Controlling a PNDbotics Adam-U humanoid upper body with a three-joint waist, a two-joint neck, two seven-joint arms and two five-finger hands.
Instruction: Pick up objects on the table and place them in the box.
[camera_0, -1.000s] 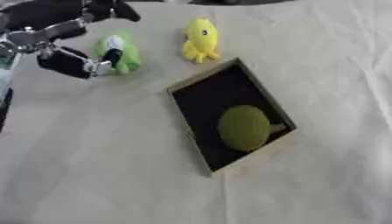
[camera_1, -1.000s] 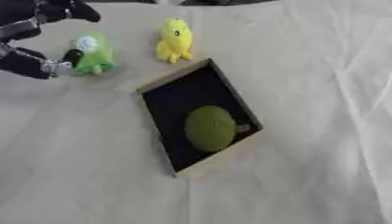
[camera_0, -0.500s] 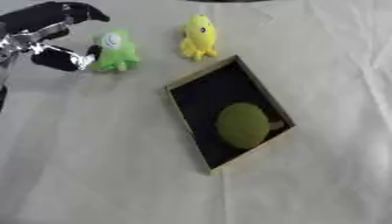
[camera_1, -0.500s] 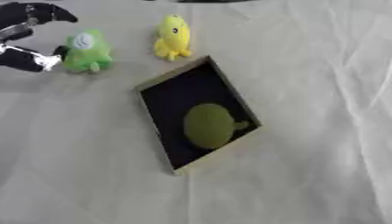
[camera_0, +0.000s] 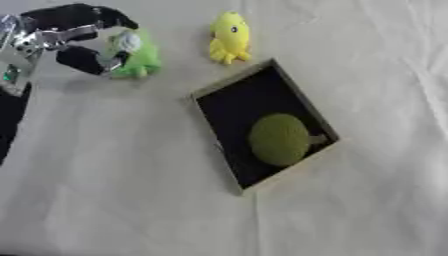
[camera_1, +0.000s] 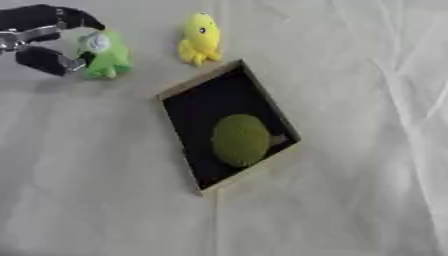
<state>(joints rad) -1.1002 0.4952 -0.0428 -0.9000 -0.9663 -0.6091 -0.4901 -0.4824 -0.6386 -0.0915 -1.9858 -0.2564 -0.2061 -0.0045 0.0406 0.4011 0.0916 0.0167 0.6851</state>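
Across the whole view a pale cloth-covered table (camera_0: 367, 75) is spread, creased along its right side. Near the middle, the box (camera_0: 229, 90) is set askew, a shallow tray with a tan rim and a black floor. One thing is already lodged inside it: a round olive-green object (camera_0: 278, 139), lying toward the lower right corner against the rim. That much of the task can be judged done.

Two toys are left outside. A green plush toy (camera_0: 137, 55) lies at the upper left, well apart from the box, and a yellow plush toy (camera_0: 229, 36) lies just beyond the box's upper corner.

At the upper left the left hand (camera_0: 66, 37) is seen beside the green plush toy, its fingers curved over the top and its thumb reaching in from below; the toy is bracketed, but whether it is actually pinched cannot be told. The toy appears to rest on the cloth, not lifted. No right hand is seen.

Nothing is found between the toys and the box, and enough black floor is left free at the upper end for both.
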